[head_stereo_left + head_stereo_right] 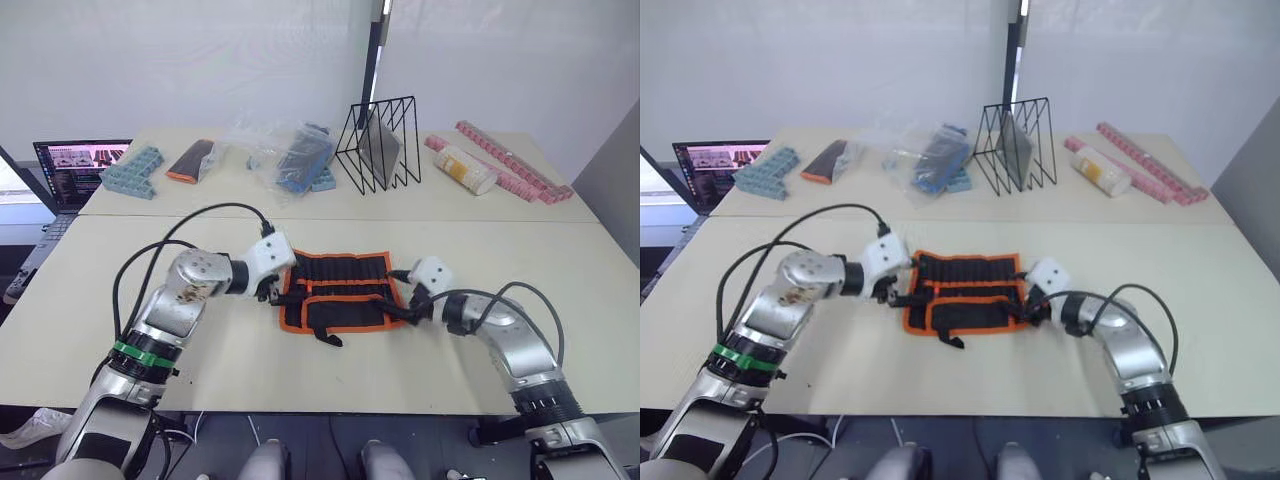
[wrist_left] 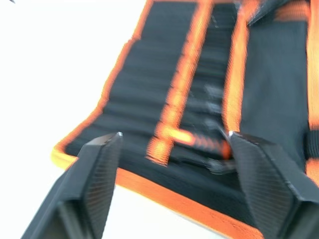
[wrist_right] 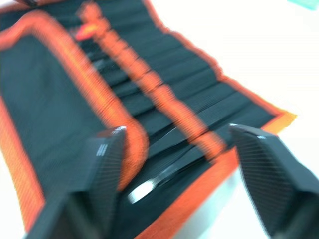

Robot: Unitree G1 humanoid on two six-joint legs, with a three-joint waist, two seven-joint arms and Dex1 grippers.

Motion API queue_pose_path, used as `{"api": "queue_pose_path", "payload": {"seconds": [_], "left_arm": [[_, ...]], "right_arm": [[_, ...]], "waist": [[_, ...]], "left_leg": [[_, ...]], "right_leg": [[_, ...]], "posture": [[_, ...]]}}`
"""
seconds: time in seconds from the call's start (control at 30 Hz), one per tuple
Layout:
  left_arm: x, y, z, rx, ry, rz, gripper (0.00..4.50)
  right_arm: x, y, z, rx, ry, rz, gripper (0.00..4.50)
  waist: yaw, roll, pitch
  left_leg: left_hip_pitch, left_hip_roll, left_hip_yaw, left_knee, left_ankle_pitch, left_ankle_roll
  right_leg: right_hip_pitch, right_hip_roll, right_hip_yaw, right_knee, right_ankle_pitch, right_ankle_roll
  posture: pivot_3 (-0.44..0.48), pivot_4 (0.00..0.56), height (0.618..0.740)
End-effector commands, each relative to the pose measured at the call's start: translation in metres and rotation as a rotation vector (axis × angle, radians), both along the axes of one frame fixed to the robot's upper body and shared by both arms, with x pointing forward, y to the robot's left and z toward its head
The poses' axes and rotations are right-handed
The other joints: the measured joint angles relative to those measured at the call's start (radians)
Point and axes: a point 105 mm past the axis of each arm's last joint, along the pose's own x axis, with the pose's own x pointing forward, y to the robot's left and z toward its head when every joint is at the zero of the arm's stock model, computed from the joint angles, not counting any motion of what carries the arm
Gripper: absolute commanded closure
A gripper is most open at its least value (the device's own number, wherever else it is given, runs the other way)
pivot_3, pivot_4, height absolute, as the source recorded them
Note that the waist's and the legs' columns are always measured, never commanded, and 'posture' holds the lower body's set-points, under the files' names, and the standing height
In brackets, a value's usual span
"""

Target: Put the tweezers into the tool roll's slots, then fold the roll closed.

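Note:
The tool roll (image 1: 340, 290), black fabric with orange edging, lies unrolled flat in the middle of the near table, its black strap (image 1: 330, 337) trailing off the front edge. The slots (image 1: 340, 268) run in rows across it. Slim dark tweezers (image 3: 159, 175) lie tucked in the slots near the roll's right end. My left gripper (image 1: 272, 292) is open at the roll's left edge, its fingers (image 2: 99, 164) straddling that border. My right gripper (image 1: 412, 305) is open at the right edge, and its fingers (image 3: 107, 154) hang over that end of the roll.
On the far table stand a black wire rack (image 1: 380, 145), a clear bag of blue items (image 1: 295, 155), an orange-tipped dark case (image 1: 190, 160), teal blocks (image 1: 135, 172), a pale cylinder (image 1: 465, 170) and pink strips (image 1: 510, 160). A laptop (image 1: 75, 170) sits far left.

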Motion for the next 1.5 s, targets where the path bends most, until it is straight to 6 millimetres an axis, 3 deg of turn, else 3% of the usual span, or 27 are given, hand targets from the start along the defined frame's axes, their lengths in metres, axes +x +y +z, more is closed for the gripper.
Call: {"api": "queue_pose_path", "payload": {"seconds": [0.03,0.07,0.1,0.3,0.4,0.5,0.63,0.77,0.93,1.03,1.13,1.37,1.5], "left_arm": [[-0.004,-0.004,0.024,-0.134,-0.059,0.019,0.94],[-0.005,-0.005,0.025,-0.177,-0.048,0.034,1.21],[-0.008,-0.006,0.024,-0.212,-0.03,0.043,1.51],[-0.04,-0.032,-0.005,-0.272,0.082,-0.039,3.43],[-0.039,-0.039,-0.021,-0.262,0.092,-0.025,4.42],[-0.035,-0.044,-0.037,-0.255,0.107,0.009,4.5],[-0.031,-0.049,-0.052,-0.241,0.129,0.057,4.5],[-0.016,-0.032,-0.071,-0.192,0.148,0.169,4.5],[-0.013,-0.021,-0.083,-0.172,0.172,0.21,4.5],[-0.017,-0.016,-0.091,-0.163,0.193,0.217,4.5],[-0.019,-0.013,-0.098,-0.157,0.198,0.227,4.5],[-0.014,-0.014,-0.093,-0.22,0.204,0.244,4.5],[-0.015,-0.019,-0.064,-0.326,0.17,0.199,4.5]], "right_arm": [[0.003,-0.002,0.041,0.193,-0.064,-0.04,0.22],[0.002,-0.003,0.044,0.22,-0.07,-0.052,0.19],[0.002,-0.004,0.045,0.228,-0.075,-0.064,0.43],[-0.024,0.024,0.028,0.222,-0.024,0.066,2.47],[-0.035,0.037,0.012,0.145,-0.006,0.135,3.49],[-0.034,0.043,-0.002,0.113,0.008,0.127,4.46],[-0.033,0.055,-0.014,0.107,0.025,0.117,4.46],[-0.022,0.053,-0.03,0.116,0.046,0.032,4.46],[-0.015,0.026,-0.044,0.088,0.048,-0.068,4.46],[-0.01,0.0,-0.046,0.088,0.041,-0.143,4.46],[-0.008,-0.01,-0.045,0.096,0.036,-0.165,4.46],[-0.008,-0.004,-0.043,0.114,0.03,-0.149,4.46],[-0.007,-0.005,-0.027,0.162,-0.009,-0.161,4.46]], "waist": [[0.001,0.0,0.0],[0.001,0.0,0.0],[0.0,0.0,0.0],[0.004,0.0,0.0],[0.006,0.0,0.0],[0.011,0.0,0.0],[0.011,0.0,0.0],[0.011,0.0,0.0],[0.013,0.0,0.0],[0.013,0.0,-0.001],[0.012,0.0,-0.001],[0.009,0.001,-0.002],[0.008,0.001,-0.002]], "left_leg": [[0.0,0.0,0.0,0.0,0.0,0.0],[0.0,0.0,-0.001,0.0,0.0,0.0],[0.0,0.0,-0.001,0.0,0.0,0.0],[0.0,0.001,-0.001,0.0,0.0,0.0],[0.0,0.0,0.0,0.0,0.0,0.0],[0.002,0.0,0.0,0.0,0.0,0.0],[0.002,0.0,0.0,0.0,0.0,0.0],[0.002,0.0,0.0,0.0,0.0,0.0],[0.006,0.0,0.0,0.0,0.0,0.0],[0.008,0.0,0.001,0.0,0.0,0.0],[0.011,0.0,0.001,0.0,0.0,0.0],[0.023,0.001,0.001,-0.005,-0.001,0.001],[0.023,0.001,0.001,-0.005,-0.001,0.001]], "right_leg": [[0.0,0.0,0.0,0.0,0.0,0.0],[0.0,0.0,0.001,0.0,0.0,0.0],[0.0,0.0,0.001,0.0,0.0,0.0],[0.0,0.0,0.001,0.0,0.0,0.0],[0.0,0.0,0.002,0.0,0.0,0.0],[0.0,0.0,0.002,0.0,0.0,0.0],[0.0,0.0,0.002,0.0,0.0,0.0],[0.0,0.0,0.002,0.0,0.0,0.0],[0.005,0.0,0.002,0.0,0.0,0.0],[0.006,0.0,0.002,0.0,0.0,0.0],[0.01,0.0,0.002,0.0,0.0,0.0],[0.022,0.001,0.002,-0.007,0.0,0.0],[0.022,0.001,0.002,-0.007,0.0,0.0]], "posture": [[0.0,0.15,0.739],[0.0,0.15,0.739],[0.0,0.15,0.739],[0.0,0.15,0.739],[0.0,0.15,0.739],[0.0,0.15,0.739],[0.0,0.15,0.739],[0.0,0.15,0.739],[0.0,0.15,0.739],[0.0,0.15,0.739],[0.0,0.15,0.739],[0.0,0.15,0.739],[0.0,0.15,0.739]]}}
